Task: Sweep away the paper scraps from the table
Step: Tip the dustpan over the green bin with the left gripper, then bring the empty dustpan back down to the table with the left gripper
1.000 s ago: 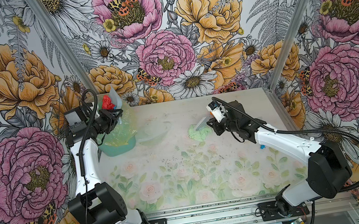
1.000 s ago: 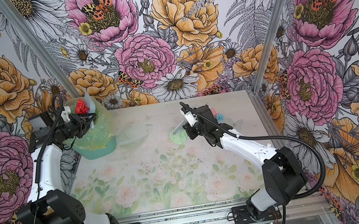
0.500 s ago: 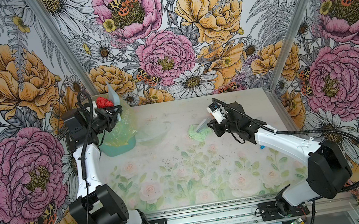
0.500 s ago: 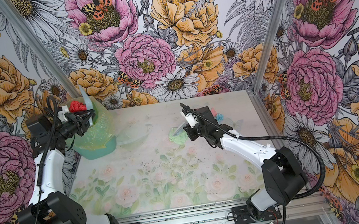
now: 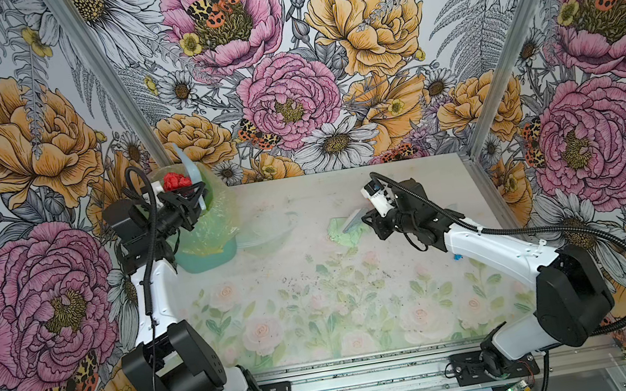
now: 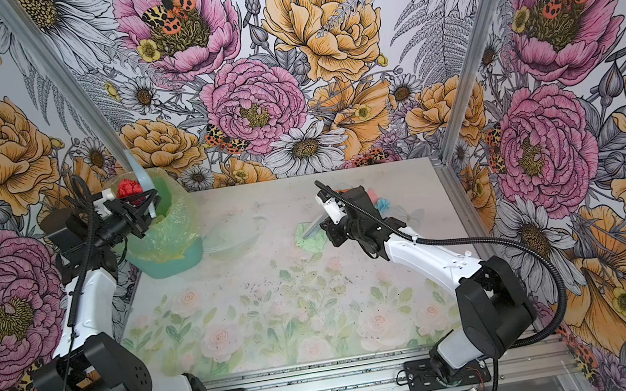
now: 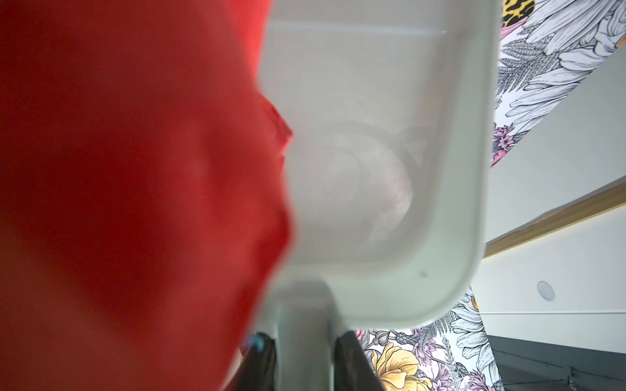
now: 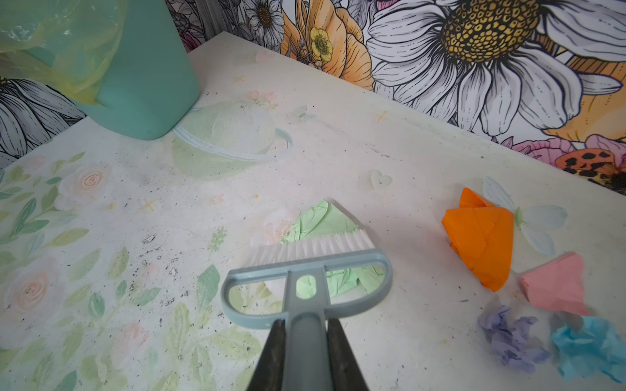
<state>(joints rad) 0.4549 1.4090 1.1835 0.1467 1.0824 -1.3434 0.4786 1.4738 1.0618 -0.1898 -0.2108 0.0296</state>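
Note:
My left gripper (image 5: 194, 200) (image 7: 305, 359) is shut on the handle of the grey-blue dustpan (image 5: 189, 168) (image 7: 372, 169), held tilted up above the bin. A red paper scrap (image 5: 176, 181) (image 6: 128, 188) (image 7: 135, 186) lies in the pan close to the wrist camera. My right gripper (image 5: 367, 220) (image 8: 305, 355) is shut on the hand brush (image 8: 305, 267) (image 6: 314, 228), whose white bristles rest on a pale green scrap (image 8: 318, 220) (image 5: 344, 234) on the table (image 5: 320, 309). Orange (image 8: 481, 233), pink (image 8: 559, 284), lilac (image 8: 508, 338) and light blue (image 8: 589, 348) scraps lie beside the brush.
A teal bin (image 5: 207, 242) (image 8: 149, 78) lined with a yellowish plastic bag stands at the table's back left corner, under the dustpan. Flowered walls close in the back and both sides. Dark specks dot the tabletop's middle.
The left wrist has shifted slightly left above the bin with the dustpan and red scrap. The right arm and brush have hardly moved.

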